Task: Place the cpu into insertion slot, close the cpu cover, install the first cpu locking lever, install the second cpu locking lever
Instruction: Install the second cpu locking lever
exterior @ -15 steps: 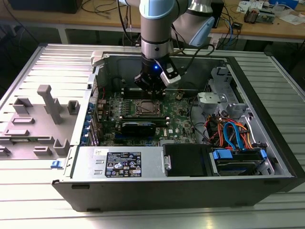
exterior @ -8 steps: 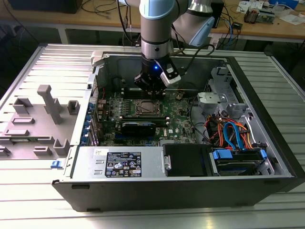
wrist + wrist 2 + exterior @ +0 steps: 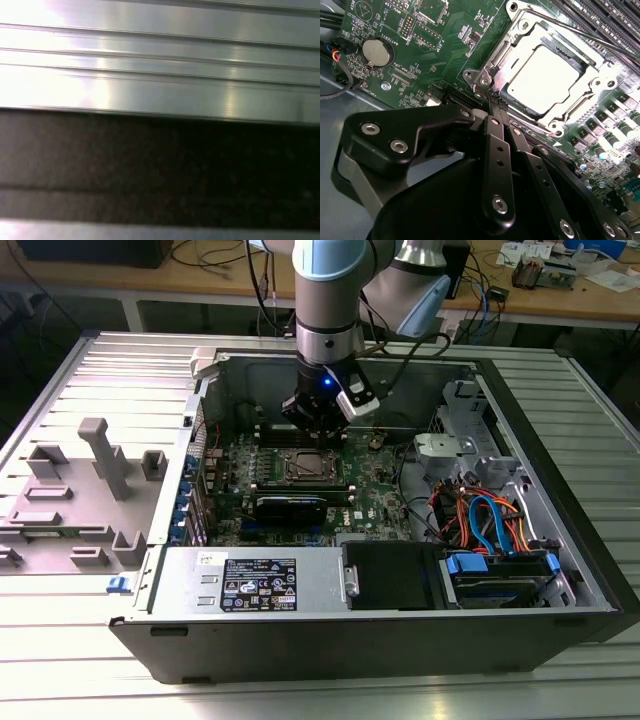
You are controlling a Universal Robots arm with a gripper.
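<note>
Gripper (image 3: 318, 425) hangs low inside the open computer case (image 3: 560, 540) in the exterior view, just above the motherboard (image 3: 290, 490), its black fingers pointing down at the far edge of the insertion slot (image 3: 305, 468). The socket sits near the board's middle, and the cpu (image 3: 304, 467) shows as a small grey square inside it. A grey fixture tray (image 3: 70, 500) lies on the table toward the exterior view's left, and a bundle of orange and blue cables (image 3: 490, 520) fills the case toward the exterior view's right.

Second wrist view: gripper (image 3: 496, 103) fingers are clenched together, tips meeting in one narrow point with nothing between them. The point rests at a corner of the socket, touching or just beside the silver rim. The cpu (image 3: 545, 80) lies flat in the insertion slot (image 3: 492, 60), its bright metal top showing through the window of the cpu cover (image 3: 582, 102), which lies down over it. A thin lever rod (image 3: 570, 31) runs along one side of the socket. A coin battery (image 3: 376, 51) sits well apart on the board.

First wrist view: ribbed aluminium surface (image 3: 160, 65) above a dark band (image 3: 160, 155).
</note>
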